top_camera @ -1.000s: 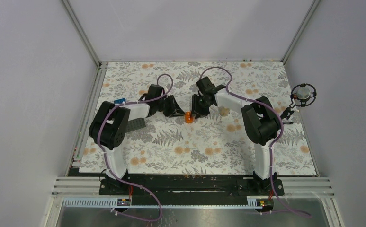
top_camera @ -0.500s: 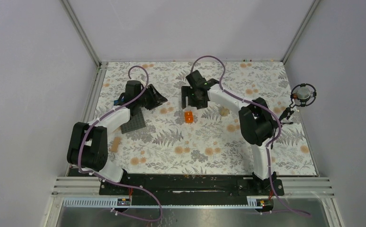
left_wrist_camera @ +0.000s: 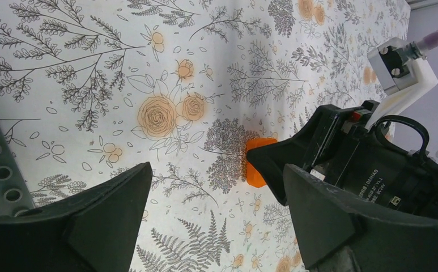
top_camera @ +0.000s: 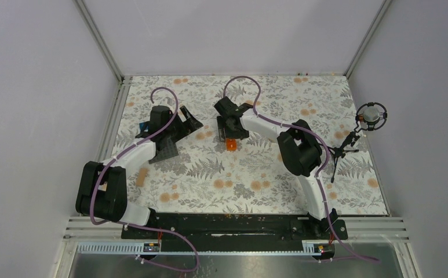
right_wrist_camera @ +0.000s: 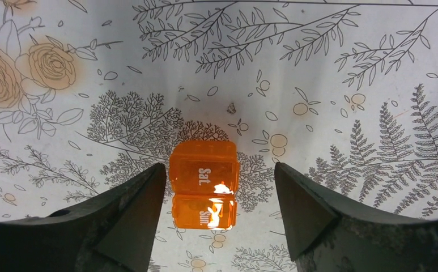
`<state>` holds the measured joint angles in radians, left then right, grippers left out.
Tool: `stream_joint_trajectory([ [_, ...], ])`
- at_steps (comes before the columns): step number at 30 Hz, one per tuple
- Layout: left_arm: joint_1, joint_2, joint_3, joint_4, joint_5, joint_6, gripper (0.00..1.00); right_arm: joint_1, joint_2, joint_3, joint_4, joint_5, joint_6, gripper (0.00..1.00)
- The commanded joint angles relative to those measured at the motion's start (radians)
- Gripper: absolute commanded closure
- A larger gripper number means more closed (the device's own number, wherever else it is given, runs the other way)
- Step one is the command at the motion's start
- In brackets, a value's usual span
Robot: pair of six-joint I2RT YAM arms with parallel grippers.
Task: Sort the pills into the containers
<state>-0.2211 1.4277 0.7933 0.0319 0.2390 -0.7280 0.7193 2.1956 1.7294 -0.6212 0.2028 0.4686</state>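
1. Both the right hand (right_wrist_camera: 217, 170) and the left hand (left_wrist_camera: 216, 170) stand wide and hold nothing.
2. The orange pill box (right_wrist_camera: 204, 192) lies on the tabletop (right_wrist_camera: 347, 68), below the right hand, between its fingers.
3. Risk: an off-centre grip may push or tip this light box, and the hands, being near each other, may collide.

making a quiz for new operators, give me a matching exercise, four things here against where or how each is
1 orange box
2 studded plate
3 blue brick
4 left gripper

a open, empty
b by the right gripper, not held
c dark grey, flat on the cloth
d farthest left of the four

Pairs: 1-b; 2-c; 3-d; 4-a
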Motion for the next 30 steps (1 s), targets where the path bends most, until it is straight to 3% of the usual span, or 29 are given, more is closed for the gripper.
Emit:
stream_joint_trajectory([
  [1, 0.005, -0.032, -0.003, 0.045, -0.019, 0.013, 0.13, 0.006, 0.024, 0.064, -0.014, 0.039, 0.009, 0.26],
  [10, 0.005, 0.019, -0.015, 0.068, 0.056, -0.033, 0.16, 0.007, 0.041, 0.078, -0.004, 0.017, 0.045, 0.49],
  [21, 0.005, 0.077, -0.037, 0.093, 0.135, -0.081, 0.16, 0.008, 0.056, 0.108, -0.066, 0.012, 0.091, 0.45],
  [26, 0.001, 0.118, -0.051, 0.136, 0.194, -0.104, 0.17, 0.009, 0.035, 0.09, -0.053, 0.008, 0.097, 0.54],
  [30, -0.017, 0.158, -0.041, 0.198, 0.278, -0.103, 0.22, 0.009, -0.01, 0.072, -0.017, -0.011, 0.1, 0.58],
])
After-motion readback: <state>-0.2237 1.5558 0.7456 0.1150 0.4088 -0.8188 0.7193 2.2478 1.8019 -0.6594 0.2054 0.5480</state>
